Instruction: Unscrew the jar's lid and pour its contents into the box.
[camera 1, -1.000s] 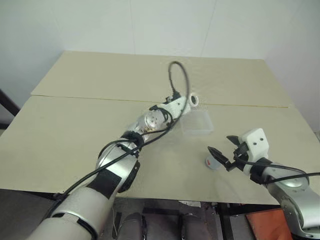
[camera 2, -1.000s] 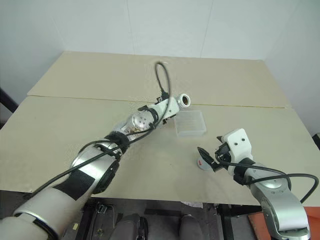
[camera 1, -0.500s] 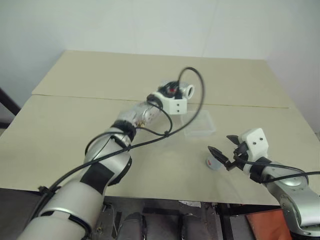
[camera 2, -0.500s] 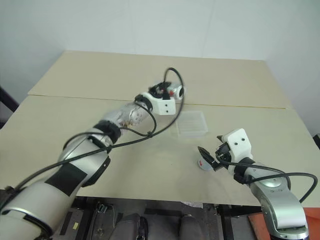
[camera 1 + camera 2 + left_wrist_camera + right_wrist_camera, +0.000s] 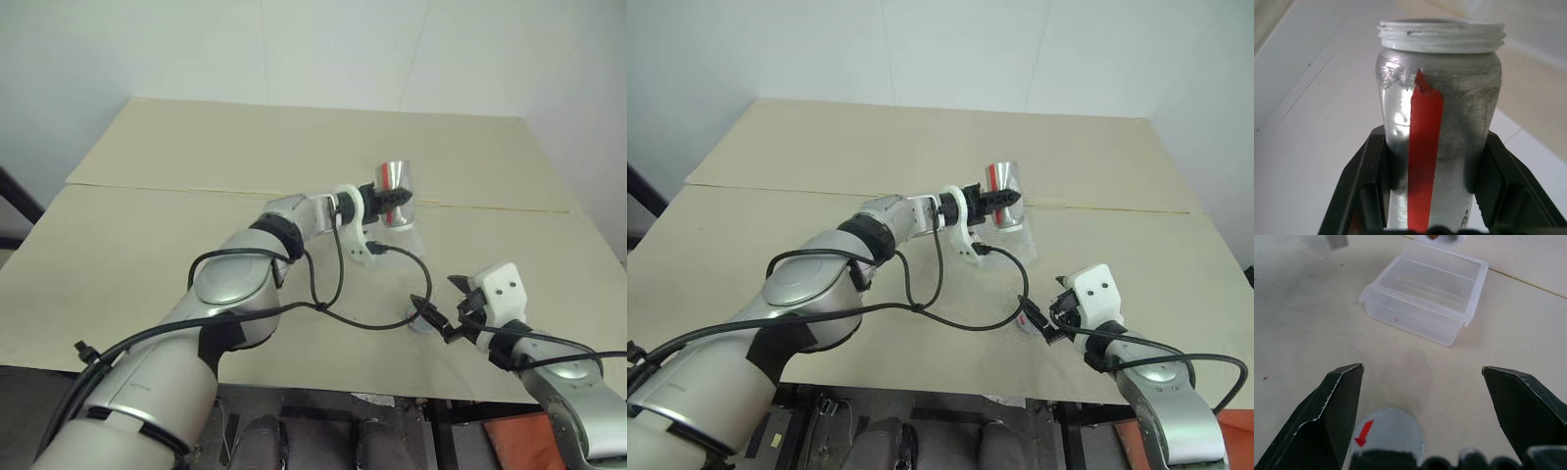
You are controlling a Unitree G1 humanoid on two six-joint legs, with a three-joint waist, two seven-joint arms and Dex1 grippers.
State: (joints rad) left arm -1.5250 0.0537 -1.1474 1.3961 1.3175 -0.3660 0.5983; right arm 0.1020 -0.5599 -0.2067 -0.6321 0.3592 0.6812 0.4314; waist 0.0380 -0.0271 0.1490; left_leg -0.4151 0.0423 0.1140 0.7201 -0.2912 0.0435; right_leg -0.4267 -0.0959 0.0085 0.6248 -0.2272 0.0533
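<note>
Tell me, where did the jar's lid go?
The lid lies flat on the table, just under the open right gripper, nearer the robot than the box.

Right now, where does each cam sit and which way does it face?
Head stereo pair: looks forward and down over both arms at the table; left gripper holds the jar over the box.
Left wrist: looks along its fingers, clamped on the open jar.
Right wrist: looks between open fingers at the lid and box.
Shared: box, lid.
</note>
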